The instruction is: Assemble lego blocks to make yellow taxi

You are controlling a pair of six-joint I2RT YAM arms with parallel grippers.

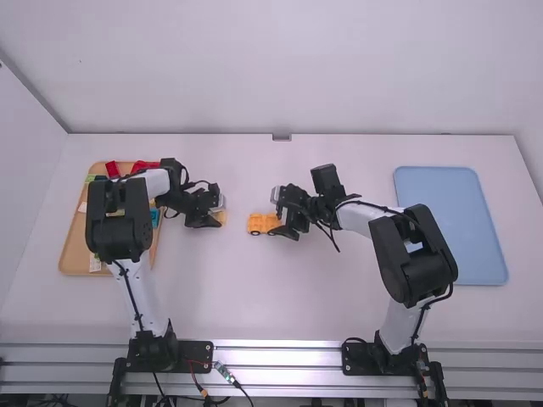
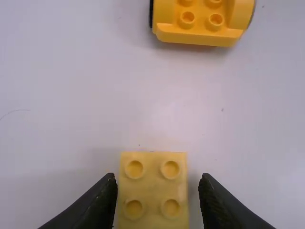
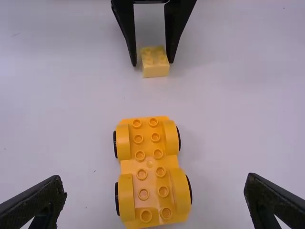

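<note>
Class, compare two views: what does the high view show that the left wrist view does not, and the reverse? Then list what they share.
High view: the blue tray, the wooden tray and the right claw.
Left wrist view: four round studs atop the pale yellow block.
Both: that block, the yellow wheeled base and the left claw.

The white table (image 1: pixel 254 297) carries a tan tray (image 1: pixel 75 246), blue tray (image 1: pixel 450 225), yellow wheeled base (image 3: pixel 149 163) and pale yellow block (image 2: pixel 152 191).
</note>
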